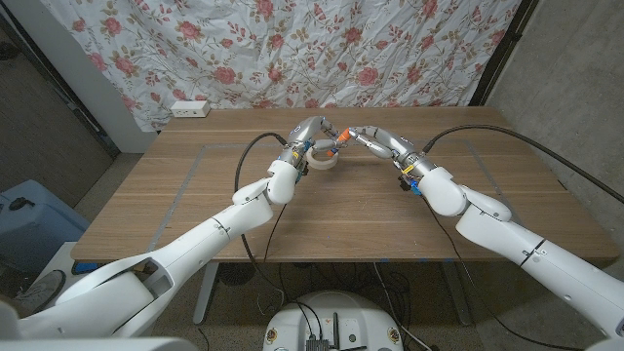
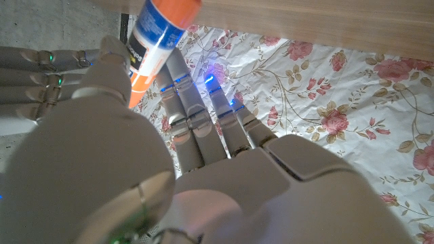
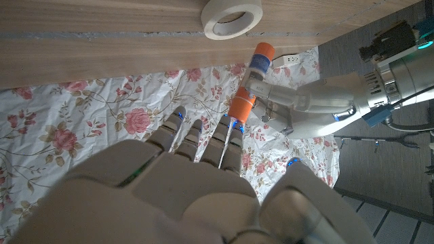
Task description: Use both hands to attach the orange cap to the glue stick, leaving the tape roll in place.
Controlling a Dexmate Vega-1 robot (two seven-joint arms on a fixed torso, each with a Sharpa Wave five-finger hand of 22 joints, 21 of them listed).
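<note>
The left hand (image 1: 310,136) is raised above the bench (image 1: 195,200) and grips the glue stick (image 2: 157,30) between thumb and fingers, its blue-and-white label showing in the left wrist view. Just below and beside this hand, the white tape roll (image 1: 323,156) lies on the bench. Touching the stick's near end, the orange cap (image 3: 241,106) sits at the fingertips of the right hand (image 1: 375,141), which meets the left hand above the roll.
</note>
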